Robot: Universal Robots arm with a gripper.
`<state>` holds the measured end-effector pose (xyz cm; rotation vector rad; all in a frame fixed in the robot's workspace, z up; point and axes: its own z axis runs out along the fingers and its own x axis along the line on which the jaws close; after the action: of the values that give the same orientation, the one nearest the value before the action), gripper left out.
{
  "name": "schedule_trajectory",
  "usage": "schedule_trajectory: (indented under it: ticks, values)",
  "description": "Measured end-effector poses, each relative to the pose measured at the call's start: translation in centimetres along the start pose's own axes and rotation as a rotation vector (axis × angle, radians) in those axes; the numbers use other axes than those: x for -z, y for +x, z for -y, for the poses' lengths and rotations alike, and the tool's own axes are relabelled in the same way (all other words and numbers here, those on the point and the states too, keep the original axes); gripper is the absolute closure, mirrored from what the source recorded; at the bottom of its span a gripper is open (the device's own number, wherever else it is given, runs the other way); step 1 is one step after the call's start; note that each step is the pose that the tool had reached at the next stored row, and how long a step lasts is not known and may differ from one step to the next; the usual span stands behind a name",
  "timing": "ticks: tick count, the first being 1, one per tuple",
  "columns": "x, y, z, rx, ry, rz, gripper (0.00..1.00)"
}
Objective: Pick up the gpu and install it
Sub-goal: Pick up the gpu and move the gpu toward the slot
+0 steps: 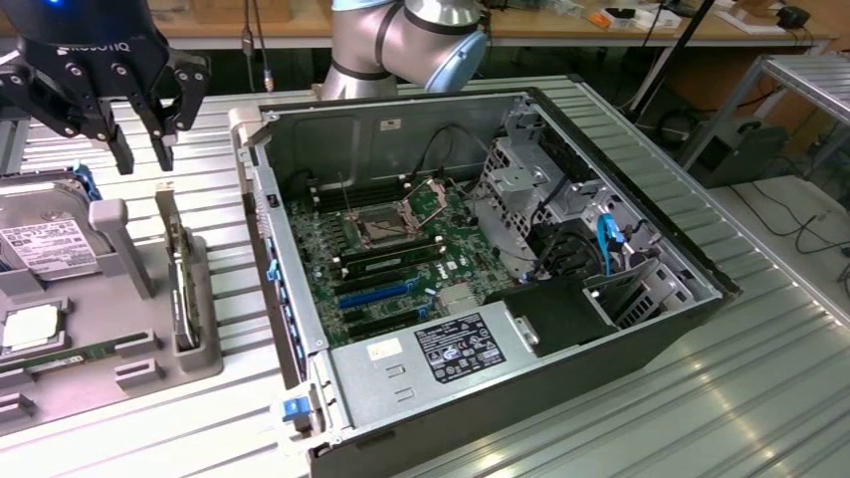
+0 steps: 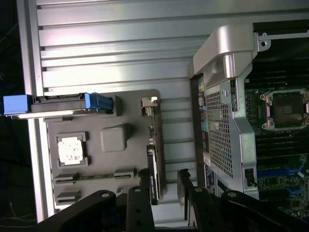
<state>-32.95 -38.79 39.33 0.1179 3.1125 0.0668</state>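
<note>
**Open tool poised over the gpu in its holder**

The ribbed metal bench (image 1: 691,398) carries everything. At its centre the desktop computer case (image 1: 398,110) lies on its side with the panel off, so the motherboard (image 1: 385,259) faces up; that probably lets a card be pushed straight down into the blue expansion slots (image 1: 378,294).

At nine o'clock from the case in the exterior view sits a grey parts fixture (image 1: 199,358), just beside the case wall. Its moulded pockets seem meant to keep each part in a known pose.

The tool (image 1: 119,139) hangs at eleven o'clock in that view, above the fixture's far end. Its black fingers (image 2: 145,198) are spread apart and grip nothing. In the wrist view they straddle the line of the card below, as if lined up to pinch its two faces.

A hard drive (image 1: 47,244) stands propped in the fixture, at nine o'clock from the card.

The gpu (image 1: 170,249) stands on edge in a slot along the fixture's case-side rim, a slim strip (image 2: 153,150), not touched by the tool. Standing upright likely leaves its top edge free to be grasped.

A processor chip (image 1: 30,329) lies flat between eight and nine o'clock from the gpu.
</note>
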Motion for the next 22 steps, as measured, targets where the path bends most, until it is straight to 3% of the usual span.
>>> schedule_trajectory:
  ticks: [2,4,14,22]
  values:
    - [0.0,0.0,0.0,0.0,0.0,0.0,0.63]
    - [0.0,0.0,0.0,0.0,0.0,0.0,0.5]
    - [-0.37,0.0,0.02,0.0,0.0,0.0,0.5]
    - [-1.95,0.1,0.09,0.0,0.0,0.0,0.5]
